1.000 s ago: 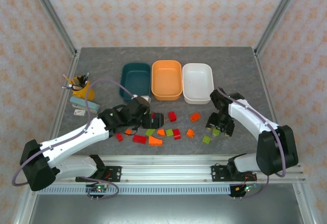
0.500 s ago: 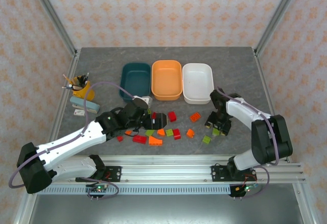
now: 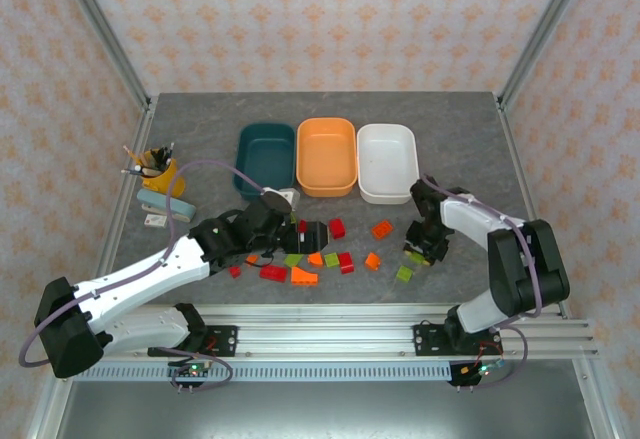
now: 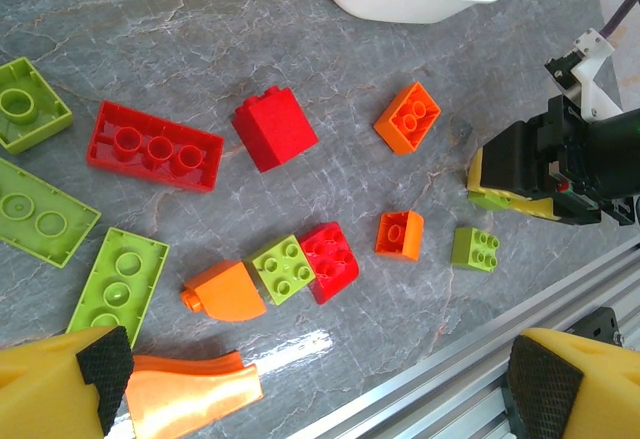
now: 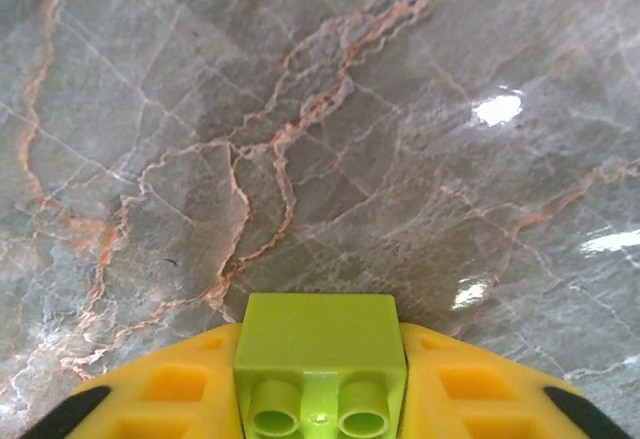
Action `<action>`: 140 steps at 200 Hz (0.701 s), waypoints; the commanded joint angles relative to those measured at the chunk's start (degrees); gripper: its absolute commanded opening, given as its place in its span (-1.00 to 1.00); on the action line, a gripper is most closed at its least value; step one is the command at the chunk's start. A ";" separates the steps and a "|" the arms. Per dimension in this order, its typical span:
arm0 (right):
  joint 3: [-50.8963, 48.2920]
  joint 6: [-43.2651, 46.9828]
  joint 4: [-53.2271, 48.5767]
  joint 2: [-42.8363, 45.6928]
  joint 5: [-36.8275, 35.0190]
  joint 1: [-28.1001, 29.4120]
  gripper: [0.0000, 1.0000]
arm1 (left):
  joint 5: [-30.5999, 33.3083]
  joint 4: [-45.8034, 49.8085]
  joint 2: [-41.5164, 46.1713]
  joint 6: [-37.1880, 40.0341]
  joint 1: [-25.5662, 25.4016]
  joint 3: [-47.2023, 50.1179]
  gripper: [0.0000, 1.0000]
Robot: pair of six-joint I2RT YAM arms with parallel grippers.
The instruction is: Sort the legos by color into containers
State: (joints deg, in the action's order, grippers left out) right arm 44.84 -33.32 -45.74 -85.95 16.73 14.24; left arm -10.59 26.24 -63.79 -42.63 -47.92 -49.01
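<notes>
Grey marbled tabletop [image 3: 200, 119], busy peach wallpaper [image 3: 320, 19] all round. Far left sat a yellow cup of pencils [image 3: 155, 167], nothing to do with the job and parked well out of the way.

Next over, the left arm [image 3: 150, 274] reached in above the loose legos [image 3: 300, 262]. Its jaws were spread wide and holding nothing. It was probably lining up a pick, with a long red brick [image 4: 155, 146] and a chunky red cube [image 4: 274, 129] right under its camera.

Behind the pile the three containers stood in a row, close together: teal tub [image 3: 265, 156], orange tub [image 3: 327, 154], white tub [image 3: 387, 159]. That spot looked reachable for either arm. All three looked empty, so the sorting had probably barely started.

Over on the right, the right arm [image 3: 480, 224] was down low at the tabletop. Its jaws were pinched on a lime green brick [image 5: 320, 344] by its sides, studs facing the wrist camera, which seemed a sensible grip for lifting. Another lime brick [image 3: 403, 273] lay just beside it. Whether the held one had left the surface, hard to tell.
</notes>
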 commanded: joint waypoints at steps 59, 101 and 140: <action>21.07 1.85 -5.63 1.22 -8.43 6.34 -0.40 | 2.05 3.72 -4.13 -2.32 5.20 -12.42 0.98; 41.24 4.59 -7.06 -17.34 -9.49 5.22 -0.41 | -1.38 5.05 -14.20 -0.65 12.38 -24.59 0.99; 59.69 5.88 -10.50 -35.61 -8.12 2.67 -0.39 | -3.73 9.64 -26.78 2.81 15.23 -42.33 0.99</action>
State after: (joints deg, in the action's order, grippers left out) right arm 95.83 -29.30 -51.22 -113.30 9.43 18.59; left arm -11.97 31.35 -85.47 -42.96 -33.61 -82.11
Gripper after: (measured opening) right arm 0.308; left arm 0.994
